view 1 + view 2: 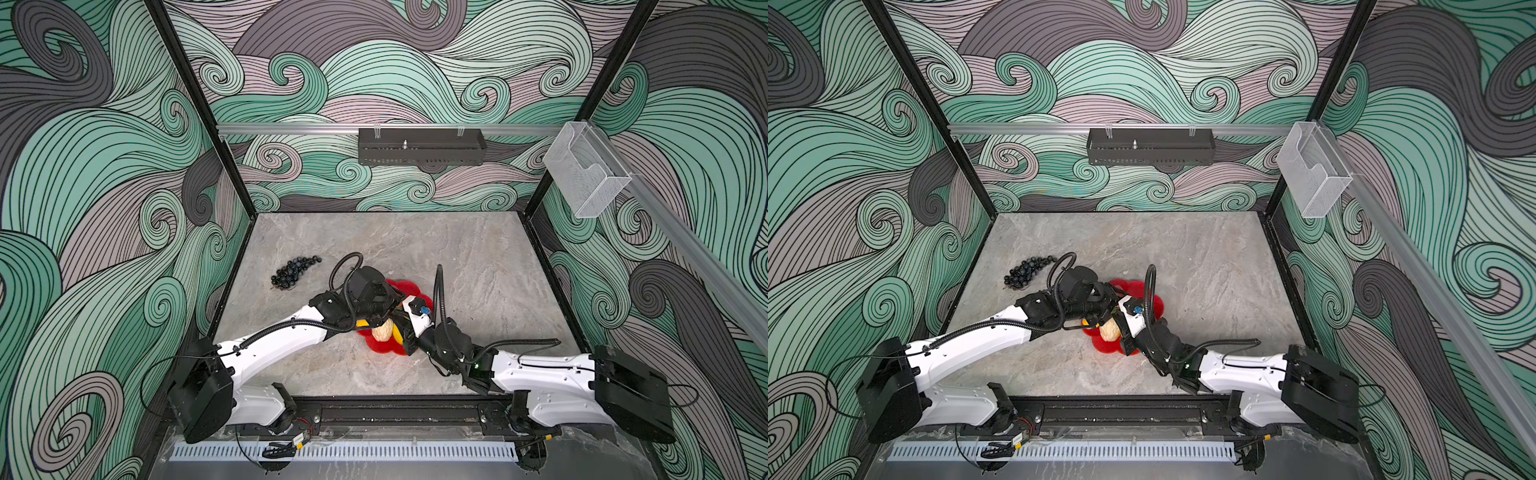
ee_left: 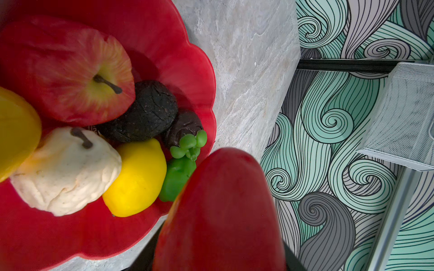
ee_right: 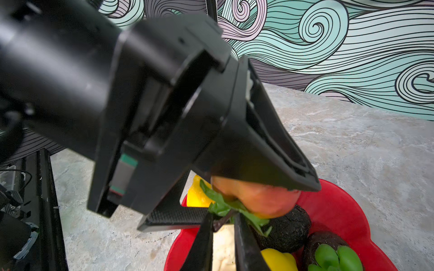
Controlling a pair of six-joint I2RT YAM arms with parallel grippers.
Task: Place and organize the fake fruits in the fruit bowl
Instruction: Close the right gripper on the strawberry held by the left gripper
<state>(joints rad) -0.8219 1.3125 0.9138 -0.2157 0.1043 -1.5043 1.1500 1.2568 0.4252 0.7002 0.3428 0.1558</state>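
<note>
left gripper (image 3: 259, 201) | clasps stemmed orange-red fruit | above fruit bowl (image 3: 340, 211)

The grey marbled table (image 1: 457, 257) carries the red fruit bowl (image 1: 405, 284) directly beneath the left end effector (image 3: 246, 199) and the right end effector (image 3: 224, 219). The grape bunch (image 1: 293, 270) lies well apart, beyond the left one.

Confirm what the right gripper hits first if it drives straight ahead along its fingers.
The right gripper would likely first meet the stem and green leaves of the orange-red fruit held by the left gripper; the stem sits between the right fingertips. Contact depth is unclear.
</note>
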